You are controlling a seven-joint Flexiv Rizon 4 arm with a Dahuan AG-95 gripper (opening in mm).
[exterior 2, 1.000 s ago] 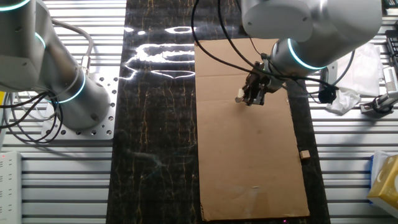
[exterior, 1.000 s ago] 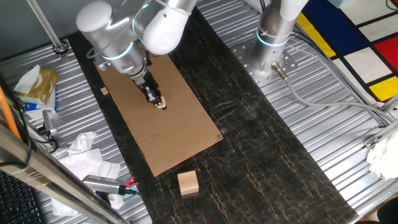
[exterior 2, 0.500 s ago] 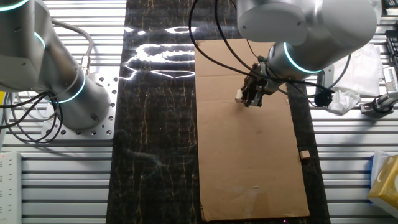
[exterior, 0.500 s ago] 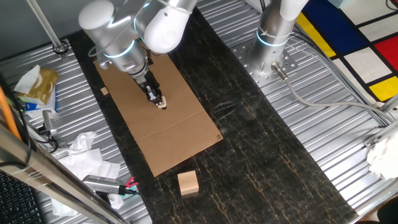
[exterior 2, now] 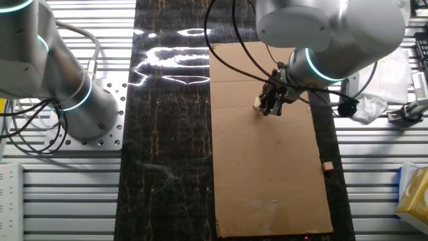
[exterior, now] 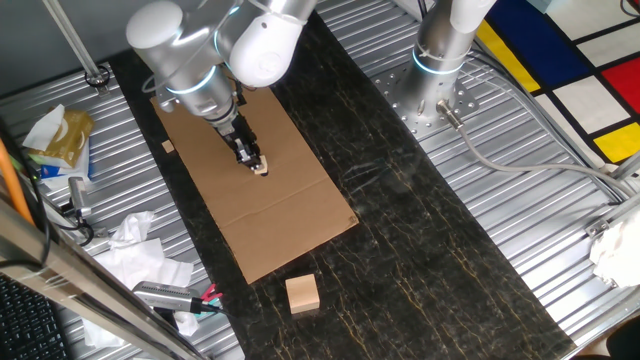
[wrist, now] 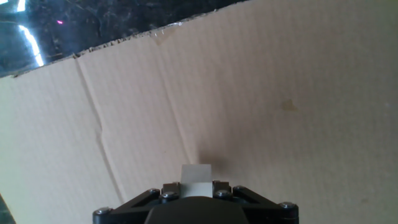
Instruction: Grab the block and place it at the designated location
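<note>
The block [wrist: 196, 173] is a tiny cube of pale beige wood, plain and unmarked, with a smooth, near-white face turned toward the hand camera and crisp square edges; it is about as wide as the fingertips that grip it. The gripper [exterior: 259, 167] has its two fingers closed on the block, pinching it from either side, so only the cube's forward end shows past the black finger hardware in the hand view. From one fixed view the block [exterior: 261, 170] shows as a light speck at the fingertips, right at the surface of the cardboard [exterior: 300, 215], in the sheet's middle stretch; whether it touches the sheet or sits just above it cannot be told. From the other fixed view the block [exterior 2: 257, 104] pokes out pale at the left of the dark gripper [exterior 2: 267, 107], over the upper half of the cardboard [exterior 2: 267, 181]. The dot marking the target cannot be made out in any view. In the hand view the cardboard [wrist: 298, 74] is flat and brown with a fold crease and a faint stain. A larger tan block [exterior: 302, 293] lies well apart on the dark table [exterior: 420, 250], beyond the sheet's near edge, and a small tan chip [exterior 2: 327, 166] sits just off the sheet's side.
</note>
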